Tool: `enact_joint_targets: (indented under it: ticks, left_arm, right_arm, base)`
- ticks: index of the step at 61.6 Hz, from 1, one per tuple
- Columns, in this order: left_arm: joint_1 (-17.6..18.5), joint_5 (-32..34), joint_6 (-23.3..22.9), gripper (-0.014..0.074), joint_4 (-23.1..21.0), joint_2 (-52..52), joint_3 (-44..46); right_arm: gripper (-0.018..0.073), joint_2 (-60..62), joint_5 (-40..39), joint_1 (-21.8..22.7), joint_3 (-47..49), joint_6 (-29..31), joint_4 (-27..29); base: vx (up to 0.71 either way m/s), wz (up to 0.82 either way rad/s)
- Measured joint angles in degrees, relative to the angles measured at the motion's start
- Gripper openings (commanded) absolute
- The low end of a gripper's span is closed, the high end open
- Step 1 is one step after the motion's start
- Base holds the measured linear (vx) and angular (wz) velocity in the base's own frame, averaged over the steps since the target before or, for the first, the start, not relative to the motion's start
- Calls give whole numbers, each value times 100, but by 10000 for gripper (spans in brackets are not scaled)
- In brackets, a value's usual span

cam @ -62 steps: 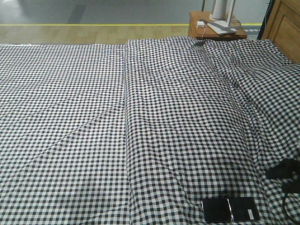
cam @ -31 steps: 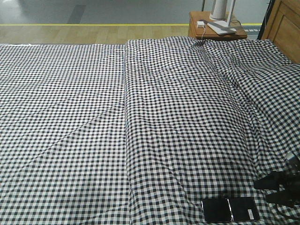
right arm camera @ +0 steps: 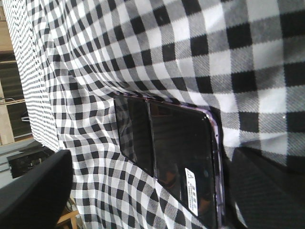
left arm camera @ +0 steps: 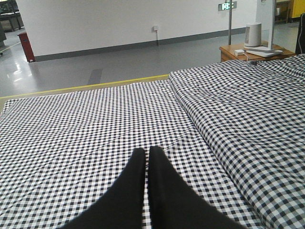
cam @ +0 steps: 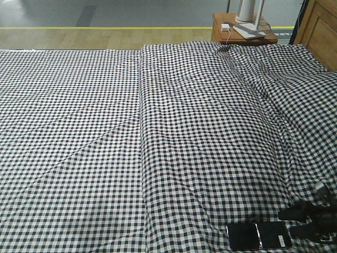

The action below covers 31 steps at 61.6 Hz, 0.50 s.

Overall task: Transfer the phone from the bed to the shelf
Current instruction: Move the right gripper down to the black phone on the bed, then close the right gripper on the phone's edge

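One change: right gripper (cam: 286, 223) nearer phone (cam: 258, 235), jaws apart.

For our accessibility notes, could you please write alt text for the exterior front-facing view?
A black phone lies flat near the bottom right corner on a wide bed covered in black-and-white gingham, with the open right gripper close beside its right end. A small reddish-brown side table stands beyond the bed at upper right.
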<state>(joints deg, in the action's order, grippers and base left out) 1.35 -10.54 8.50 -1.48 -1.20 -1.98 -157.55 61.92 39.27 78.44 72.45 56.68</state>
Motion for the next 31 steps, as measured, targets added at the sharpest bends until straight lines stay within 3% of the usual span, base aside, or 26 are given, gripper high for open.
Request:
enact_joint_targets:
  ticks: [31]
  left_arm:
    - [0,0,0,1,0,0,0]
  right_arm:
    - [594,-441,289,-7,28,120,350]
  base:
    - [0,0]
